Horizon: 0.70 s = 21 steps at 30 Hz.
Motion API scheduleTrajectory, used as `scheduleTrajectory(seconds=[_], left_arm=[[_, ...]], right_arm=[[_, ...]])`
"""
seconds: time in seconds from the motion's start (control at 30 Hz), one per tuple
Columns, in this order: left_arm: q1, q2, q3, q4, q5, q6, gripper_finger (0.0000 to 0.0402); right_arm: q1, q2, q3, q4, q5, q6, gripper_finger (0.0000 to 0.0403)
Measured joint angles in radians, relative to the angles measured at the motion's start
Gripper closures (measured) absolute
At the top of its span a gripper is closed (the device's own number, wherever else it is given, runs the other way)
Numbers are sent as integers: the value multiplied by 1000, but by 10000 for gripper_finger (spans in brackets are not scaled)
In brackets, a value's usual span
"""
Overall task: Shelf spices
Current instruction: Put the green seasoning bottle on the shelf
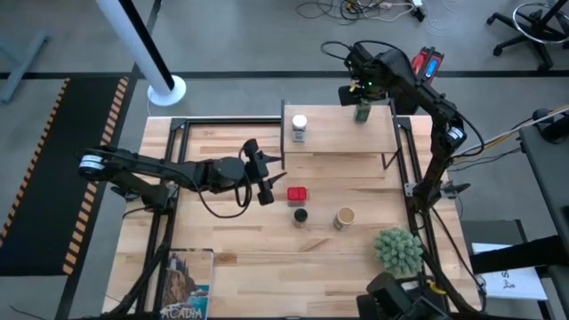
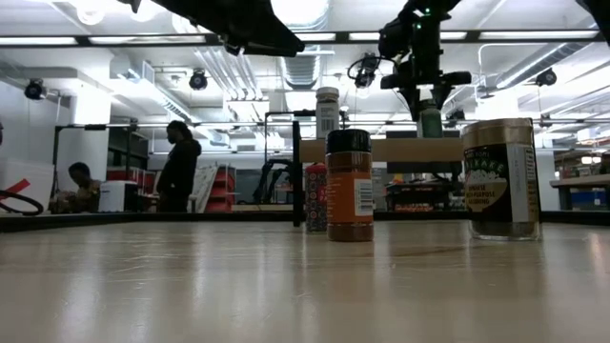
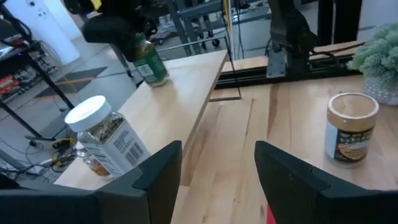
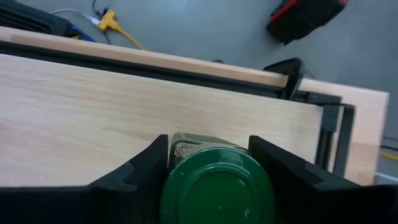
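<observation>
The right end effector point(image 1: 362, 105) is positioned over the far right part of the shelf point(image 1: 338, 133), where it is clenched on the green-lidded jar point(image 4: 216, 186); in the right wrist view the two dark fingers point(image 4: 146, 165) are pressed against opposite sides of the jar. In the left wrist view the jar is seen tilted, with its base at the shelf surface.

The white-lidded jar point(image 1: 300, 126) is stood upright on the left part of the shelf, well apart from the green-lidded jar.

The left end effector point(image 1: 265, 178) is held above the counter point(image 1: 240, 240) just in front of the shelf's left end, with its fingers point(image 3: 155, 177) spread apart and nothing between them.

Three containers are left on the counter in front of the shelf: the red square tin point(image 1: 297, 194), just beside the left end effector; the black-lidded jar point(image 1: 300, 216), near the tin on the side away from the shelf; and the tan cylinder point(image 1: 345, 217), to the right of the black-lidded jar.

A spiky green plant point(image 1: 399, 250) is placed near the counter's right edge, and a book point(image 1: 185, 283) is laid at the near left corner.
</observation>
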<state>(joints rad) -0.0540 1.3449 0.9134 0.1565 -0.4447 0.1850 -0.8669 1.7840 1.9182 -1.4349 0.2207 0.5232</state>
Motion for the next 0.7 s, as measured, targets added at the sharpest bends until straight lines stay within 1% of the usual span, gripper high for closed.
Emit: scheduleTrajectory(seconds=[0.23,0.47,0.6,0.7], left_arm=[[0,0,-2,-39,17,2,209],[3,0,-31,-27,18,2,210],[3,0,-34,-28,18,2,210],[3,0,-36,-28,18,2,209]], right_arm=[[15,-1,0,-4,17,-1,167],[25,-3,0,-4,16,-18,136],[25,-14,12,1,19,-76,124],[25,-26,31,2,21,-152,117]])
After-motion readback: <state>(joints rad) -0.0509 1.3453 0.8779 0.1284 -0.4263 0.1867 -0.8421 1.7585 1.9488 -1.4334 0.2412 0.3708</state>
